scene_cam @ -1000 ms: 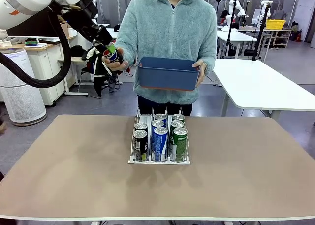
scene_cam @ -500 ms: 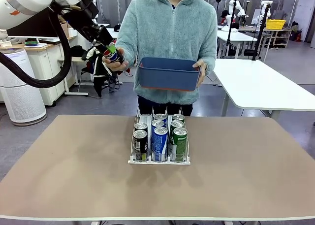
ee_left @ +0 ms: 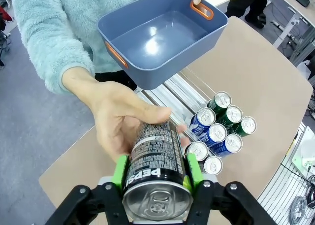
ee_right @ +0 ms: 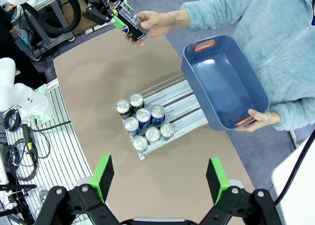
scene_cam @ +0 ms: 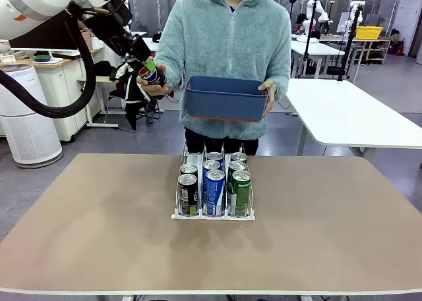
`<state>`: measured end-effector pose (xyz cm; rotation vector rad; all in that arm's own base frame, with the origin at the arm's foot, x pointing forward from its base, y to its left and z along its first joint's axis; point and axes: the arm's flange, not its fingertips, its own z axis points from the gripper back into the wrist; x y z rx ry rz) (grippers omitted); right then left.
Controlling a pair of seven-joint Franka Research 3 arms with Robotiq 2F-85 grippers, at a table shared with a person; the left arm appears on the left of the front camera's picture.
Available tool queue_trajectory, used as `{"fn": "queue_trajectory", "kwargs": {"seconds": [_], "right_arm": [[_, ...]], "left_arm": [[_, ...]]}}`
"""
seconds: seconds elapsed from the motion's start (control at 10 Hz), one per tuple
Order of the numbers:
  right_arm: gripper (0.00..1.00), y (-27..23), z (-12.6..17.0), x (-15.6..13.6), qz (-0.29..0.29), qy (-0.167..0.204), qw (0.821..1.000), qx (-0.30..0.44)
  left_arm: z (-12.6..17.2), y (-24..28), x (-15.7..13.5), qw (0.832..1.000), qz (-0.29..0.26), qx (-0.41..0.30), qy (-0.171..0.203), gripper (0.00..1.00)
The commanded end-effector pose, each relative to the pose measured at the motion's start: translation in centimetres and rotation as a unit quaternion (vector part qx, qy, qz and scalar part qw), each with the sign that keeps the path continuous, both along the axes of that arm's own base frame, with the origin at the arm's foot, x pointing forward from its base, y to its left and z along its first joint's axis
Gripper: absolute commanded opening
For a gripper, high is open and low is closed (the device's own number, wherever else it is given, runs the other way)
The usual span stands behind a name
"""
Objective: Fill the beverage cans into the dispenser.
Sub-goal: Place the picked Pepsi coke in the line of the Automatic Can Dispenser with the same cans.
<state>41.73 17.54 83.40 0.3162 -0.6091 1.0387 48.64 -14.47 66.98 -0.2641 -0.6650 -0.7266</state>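
Black Pepsi aluminium can (ee_left: pixel 156 162) sits clenched in the left tool (ee_left: pixel 156 183) at far left, cradled by the person's hand (ee_left: pixel 123 117), right of it the blue plastic bin (scene_cam: pixel 224 98), the eight-can white wire dispenser (scene_cam: pixel 213 213) mid-worktop (scene_cam: pixel 316 242), the right tool (ee_right: pixel 160 181) spread wide.

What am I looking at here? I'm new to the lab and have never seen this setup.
Two robot arms share a table with a person. One camera looks across the table; the other two sit on the wrists. The left gripper is shut on a black Pepsi can, which the person's hand also holds. The right gripper hangs open above. On the table stands a dispenser with eight cans. The person's other hand holds an empty blue bin.
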Motion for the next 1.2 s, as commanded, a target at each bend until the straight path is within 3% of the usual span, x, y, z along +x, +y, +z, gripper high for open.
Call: {"fn": "queue_trajectory", "kwargs": {"seconds": [0.0, 1.1], "right_arm": [[1.0, 0.02, -0.05, -0.04, 0.0, 0.001, 1.0, 0.0], [1.0, 0.02, -0.05, -0.04, 0.0, 0.001, 1.0, 0.0]], "left_arm": [[0.02, 0.27, 0.02, 1.0, -0.008, 0.002, -0.004, 0.0], [0.02, 0.27, 0.02, 1.0, -0.008, 0.002, -0.004, 0.0]]}}
